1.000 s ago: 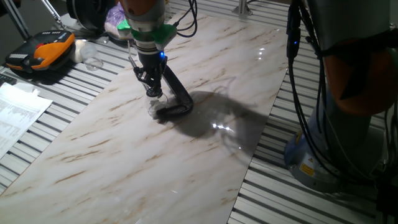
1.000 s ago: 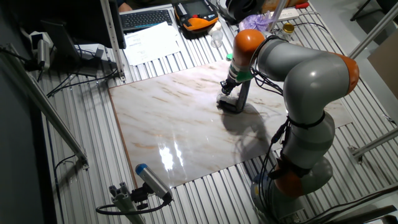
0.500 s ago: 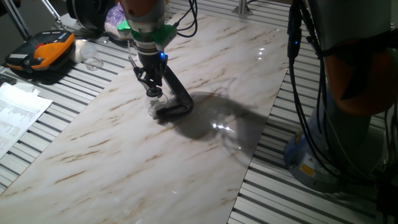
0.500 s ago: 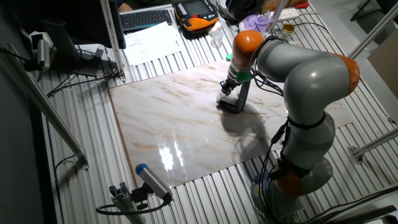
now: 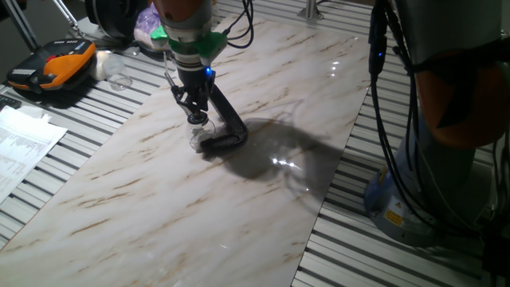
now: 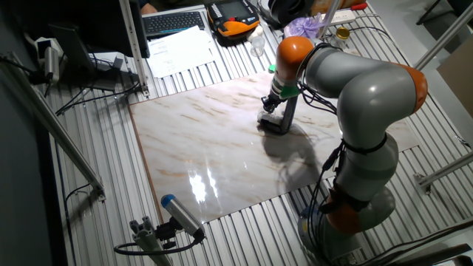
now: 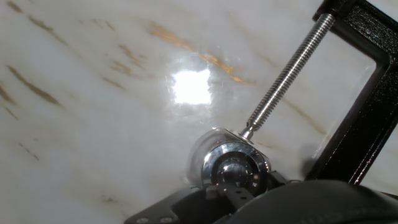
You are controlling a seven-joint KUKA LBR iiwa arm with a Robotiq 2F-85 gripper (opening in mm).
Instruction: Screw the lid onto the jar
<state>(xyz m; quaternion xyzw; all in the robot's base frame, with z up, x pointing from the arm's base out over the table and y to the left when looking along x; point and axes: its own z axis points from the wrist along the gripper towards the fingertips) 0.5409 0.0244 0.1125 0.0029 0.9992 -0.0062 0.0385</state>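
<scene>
One lid (image 7: 235,166) caps the upright jar (image 7: 208,149), facing the camera; jaws apparently clamped on it.

Both fixed views unevenly lit from overhead, sharp enough. Marble slab (image 5: 239,183) glossy: white glare patch near its middle in one fixed view, another near front edge in the other. Arm (image 6: 347,81) casts soft dark shadow on slab. Hand view bright, square lamp reflection on slab; clamp (image 7: 367,118) slightly soft; lower edge dark, blurred.
</scene>
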